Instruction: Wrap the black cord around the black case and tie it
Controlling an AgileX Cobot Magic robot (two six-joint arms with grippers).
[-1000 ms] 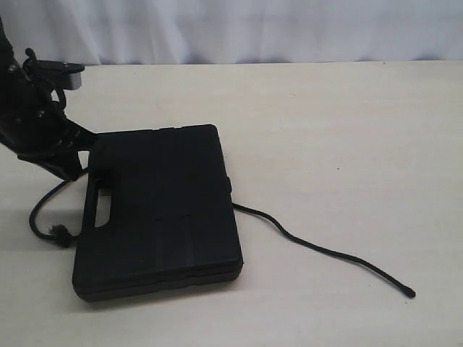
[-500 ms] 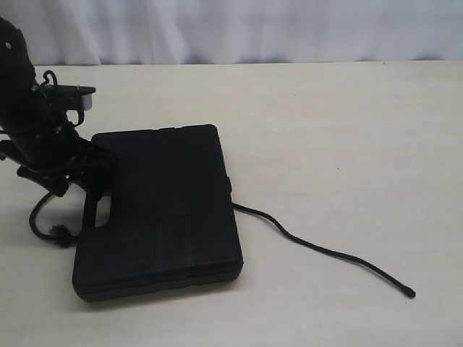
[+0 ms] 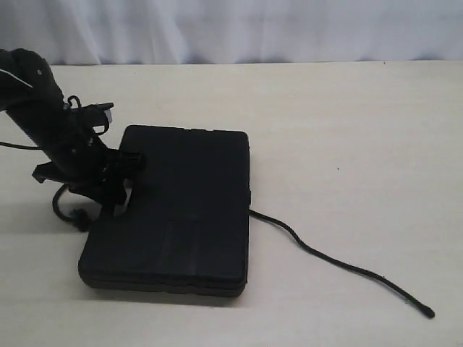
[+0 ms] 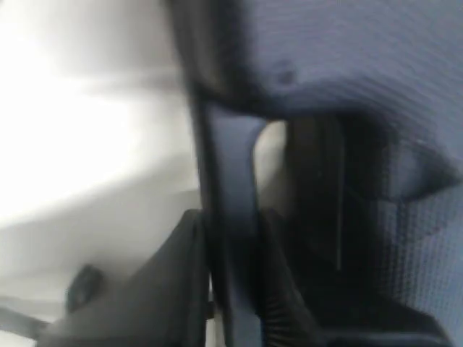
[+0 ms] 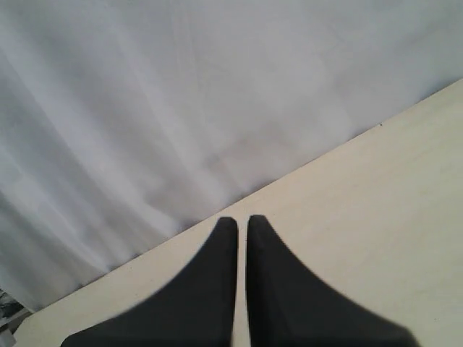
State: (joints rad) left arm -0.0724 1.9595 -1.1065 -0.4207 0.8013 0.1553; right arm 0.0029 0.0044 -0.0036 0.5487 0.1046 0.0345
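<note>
Black case point(image 3: 181, 202) lies flat, long axis running near to far.

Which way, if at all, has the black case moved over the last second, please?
Yes: the black case has shifted right, toward the fixed dark speck.

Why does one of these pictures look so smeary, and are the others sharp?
Left wrist view: smeared and out of focus, the black case close to the lens at the left gripper, with washed-out white glare beside it. Exterior view: sharp, soft even light, only a faint shadow under the case. Right wrist view: clear, though the right gripper looks soft-edged.
</note>
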